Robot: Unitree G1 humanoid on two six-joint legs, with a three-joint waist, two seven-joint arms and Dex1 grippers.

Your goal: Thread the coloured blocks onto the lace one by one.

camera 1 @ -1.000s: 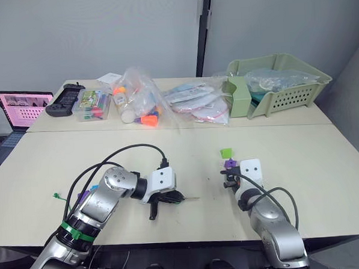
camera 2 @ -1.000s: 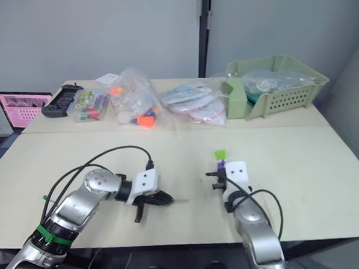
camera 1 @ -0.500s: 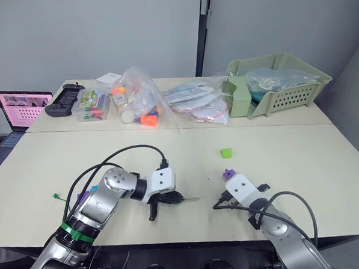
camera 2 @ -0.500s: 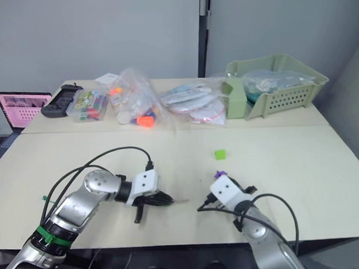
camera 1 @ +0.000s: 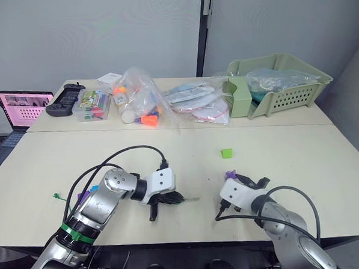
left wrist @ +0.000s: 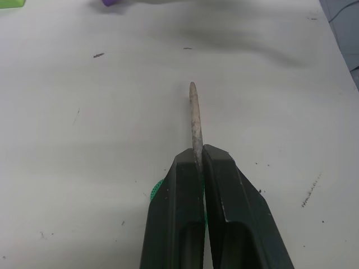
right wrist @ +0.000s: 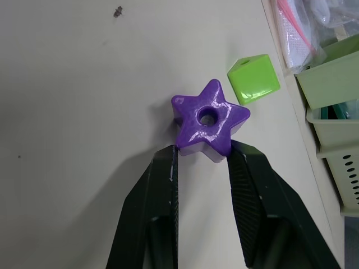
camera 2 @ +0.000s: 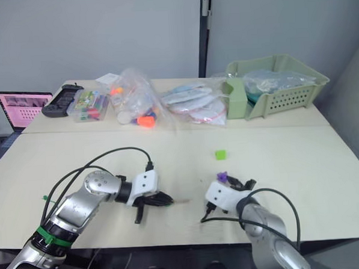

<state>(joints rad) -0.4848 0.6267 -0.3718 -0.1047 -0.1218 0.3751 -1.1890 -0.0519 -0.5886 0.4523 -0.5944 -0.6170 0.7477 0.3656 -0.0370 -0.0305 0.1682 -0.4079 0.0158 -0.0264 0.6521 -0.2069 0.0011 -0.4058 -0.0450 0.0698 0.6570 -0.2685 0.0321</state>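
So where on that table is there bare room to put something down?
Bare table runs between the lime green block and the basket, and ahead of the left tool. The far edge by the plastic bags is crowded.

No legible txt from my end. Laptop (camera 1: 22, 106) at bench (camera 1: 288, 144) edge: pink screen w/ dark marks, can't read. Clear box (camera 1: 93, 104) & plastic bags (camera 1: 193, 103) at the back: colour patches, no readable label. Green basket (camera 1: 285, 84): no print I can make out. No brand or nr on either pincer's fingers in wrist views.
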